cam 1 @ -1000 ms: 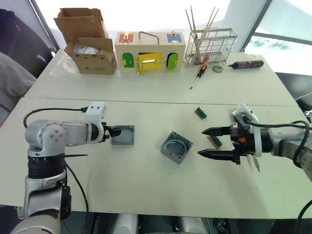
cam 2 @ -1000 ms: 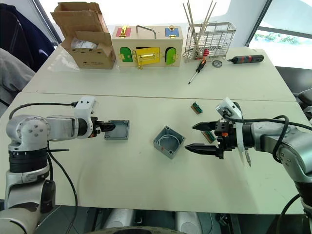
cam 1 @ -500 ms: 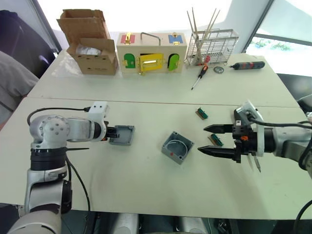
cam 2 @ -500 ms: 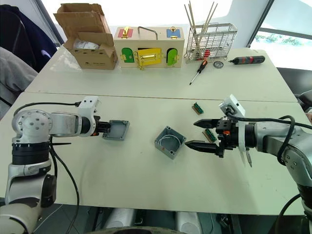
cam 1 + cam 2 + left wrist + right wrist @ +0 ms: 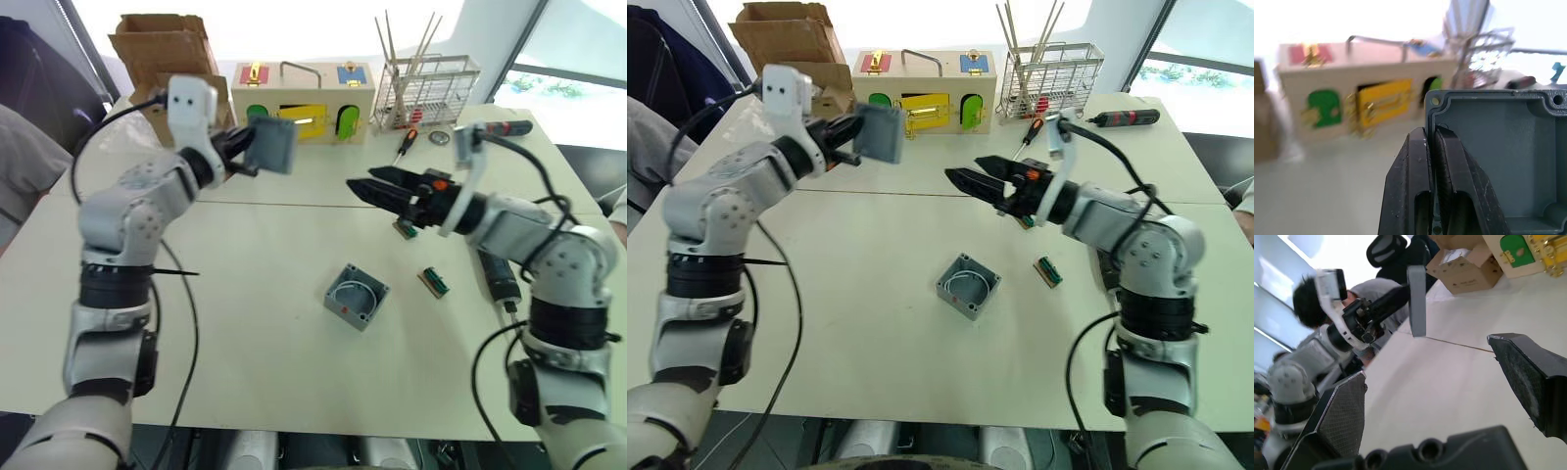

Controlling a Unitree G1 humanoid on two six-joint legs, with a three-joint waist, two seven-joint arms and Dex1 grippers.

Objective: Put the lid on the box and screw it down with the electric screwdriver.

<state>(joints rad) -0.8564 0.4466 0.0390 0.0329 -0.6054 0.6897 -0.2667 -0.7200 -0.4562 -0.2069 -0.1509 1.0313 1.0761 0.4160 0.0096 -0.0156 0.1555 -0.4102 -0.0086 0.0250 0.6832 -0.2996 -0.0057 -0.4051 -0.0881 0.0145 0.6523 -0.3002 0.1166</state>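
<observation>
bright daylight from blown-out windows behind, soft faint shadows on the surface (image 5: 245, 294), background pretty blurry in left wrist view

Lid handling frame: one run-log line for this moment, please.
left gripper: shut on lid, raised | right gripper: open, raised | box: open on table

Lid (image 5: 273, 145): grey square cover, raised rim and corner screw holes, held up in the air off the table (image 5: 245, 323), standing on edge, left claw (image 5: 242, 155) clamped on one rim. Box (image 5: 356, 296): grey square enclosure, open top facing up, sits mid-table, rotated relative to the table edge. Electric screwdriver (image 5: 499, 278): thick black cylinder lying flat on the table, partly hidden behind the right arm.
</observation>
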